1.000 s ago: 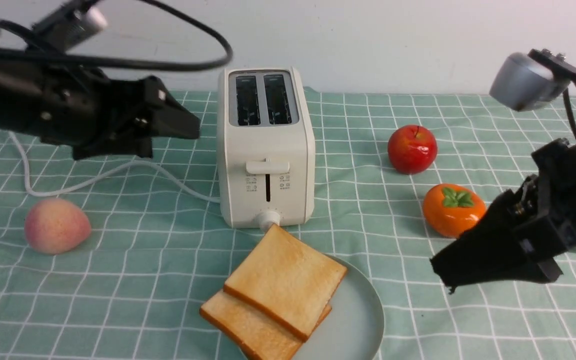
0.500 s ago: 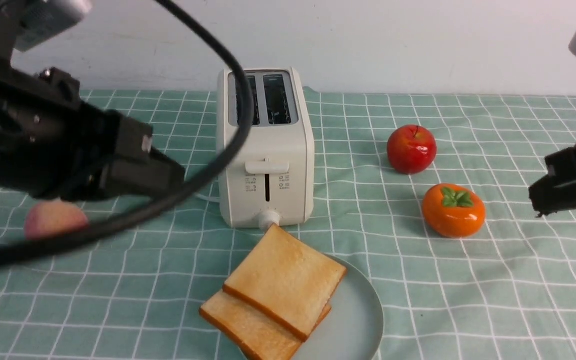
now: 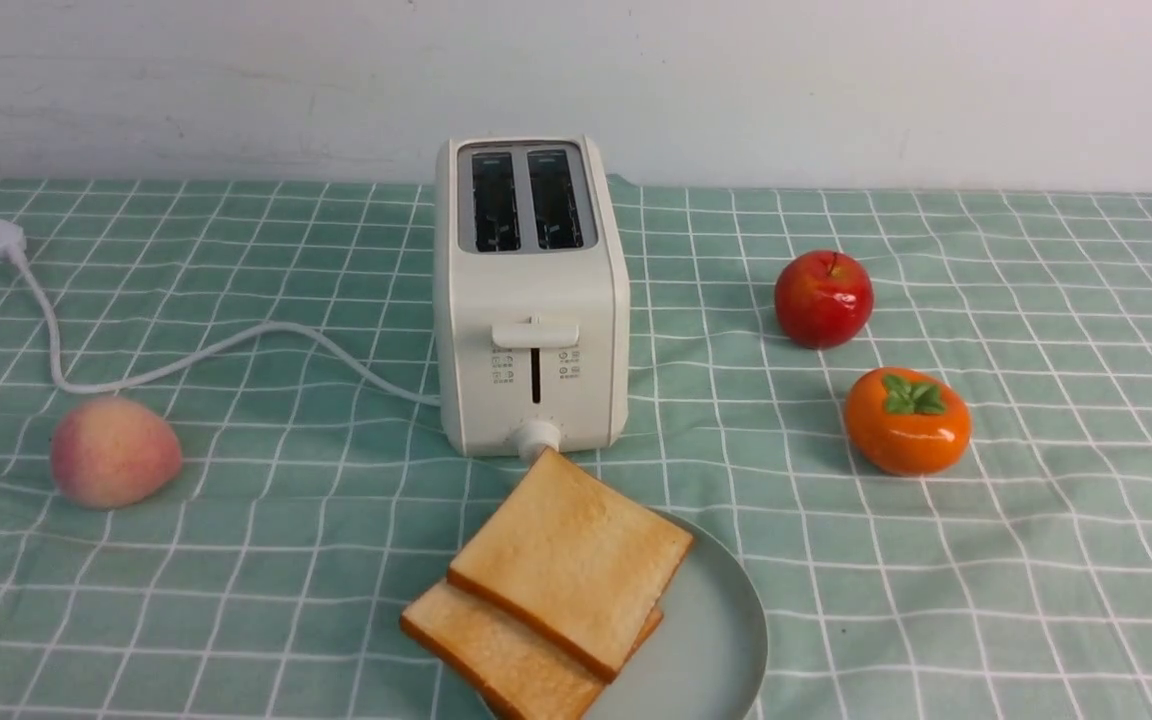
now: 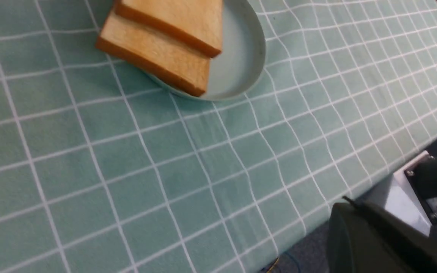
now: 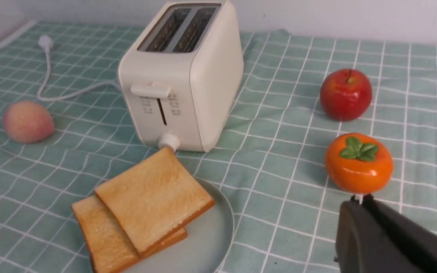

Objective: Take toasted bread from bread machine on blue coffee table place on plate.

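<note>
White bread machine (image 3: 531, 300), icons (image 3: 568, 364) too small to read; left tool (image 4: 348, 206) and right tool (image 5: 359, 203) closed

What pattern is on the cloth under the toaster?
Pale teal-green cloth with a white grid; clearest in the front view.

We saw a plain off-white wall (image 3: 836, 80), faintly scuffed on its left; the light was soft and even; past the pale teal gridded cloth tabletop (image 4: 89, 170) lay grey-blue floor (image 4: 305, 254).
</note>
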Tool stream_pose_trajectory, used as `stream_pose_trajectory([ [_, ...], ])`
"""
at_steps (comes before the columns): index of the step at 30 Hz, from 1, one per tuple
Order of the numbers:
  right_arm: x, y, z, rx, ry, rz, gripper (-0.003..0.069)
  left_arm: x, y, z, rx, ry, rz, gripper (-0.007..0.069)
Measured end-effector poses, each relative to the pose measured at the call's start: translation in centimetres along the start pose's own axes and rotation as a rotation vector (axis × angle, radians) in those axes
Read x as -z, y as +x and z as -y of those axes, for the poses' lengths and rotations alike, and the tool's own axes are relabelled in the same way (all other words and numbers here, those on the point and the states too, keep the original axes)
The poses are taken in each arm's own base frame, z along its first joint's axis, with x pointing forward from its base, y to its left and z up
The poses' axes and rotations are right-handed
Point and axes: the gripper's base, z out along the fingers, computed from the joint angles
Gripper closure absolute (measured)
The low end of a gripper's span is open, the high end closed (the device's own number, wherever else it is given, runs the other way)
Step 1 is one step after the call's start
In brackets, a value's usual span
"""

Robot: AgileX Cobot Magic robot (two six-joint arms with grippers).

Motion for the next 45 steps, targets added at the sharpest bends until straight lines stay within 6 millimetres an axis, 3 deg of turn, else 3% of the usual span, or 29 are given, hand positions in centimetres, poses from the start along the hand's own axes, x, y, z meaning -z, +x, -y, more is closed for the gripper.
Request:
stream_pose_trajectory([
  [1, 0.2, 3.1, 0.4, 0.002, 0.014, 0.029, 0.0675, 0.9, 2.0, 0.0, -0.014, 0.028, 0.064, 0.0638],
  [3, 0.1, 4.9, 0.6, -0.001, 0.021, 0.037, 0.0675, 1.4, 3.2, 0.0, -0.029, 0.045, 0.112, 0.0638],
  [4, -0.2, 7.3, 0.9, -0.003, 0.031, 0.033, 0.0673, 2.0, 4.5, 0.0, -0.042, 0.069, 0.196, 0.0638],
  [7, -0.7, 9.9, 1.3, -0.007, 0.045, 0.045, 0.067, 2.7, 5.3, -0.1, -0.071, 0.09, 0.326, 0.0638],
  [9, -1.0, 11.0, 1.6, -0.01, 0.058, 0.077, 0.0668, 2.9, 4.7, -0.4, -0.091, 0.077, 0.447, 0.0638],
  [15, -0.8, 10.0, 1.9, -0.005, 0.092, 0.24, 0.0667, 3.7, 3.1, -0.6, -0.109, 0.058, 0.657, 0.0638],
  [24, -0.8, 9.8, 2.0, -0.005, 0.098, 0.27, 0.0662, 3.8, 3.0, -0.6, -0.11, 0.058, 0.676, 0.0638],
  [28, -0.8, 9.8, 2.0, -0.005, 0.098, 0.27, 0.0659, 3.0, 3.2, -1.2, -0.137, 0.027, 0.659, 0.0638],
  [30, -0.8, 9.8, 2.0, -0.005, 0.098, 0.27, 0.0657, 2.2, 3.3, -2.1, -0.181, -0.044, 0.652, 0.0638],
  [34, -0.8, 9.8, 2.0, -0.004, 0.098, 0.269, 0.0654, -1.3, 4.4, -6.9, -0.091, -0.336, 0.654, 0.0638],
  [39, -0.8, 9.8, 2.0, -0.004, 0.098, 0.267, 0.065, -3.8, 6.4, -11.1, -0.036, -0.571, 0.638, 0.0638],
  [45, -0.8, 9.8, 2.0, -0.004, 0.098, 0.267, 0.0644, -5.3, 8.1, -12.9, -0.003, -0.626, 0.568, 0.0638],
])
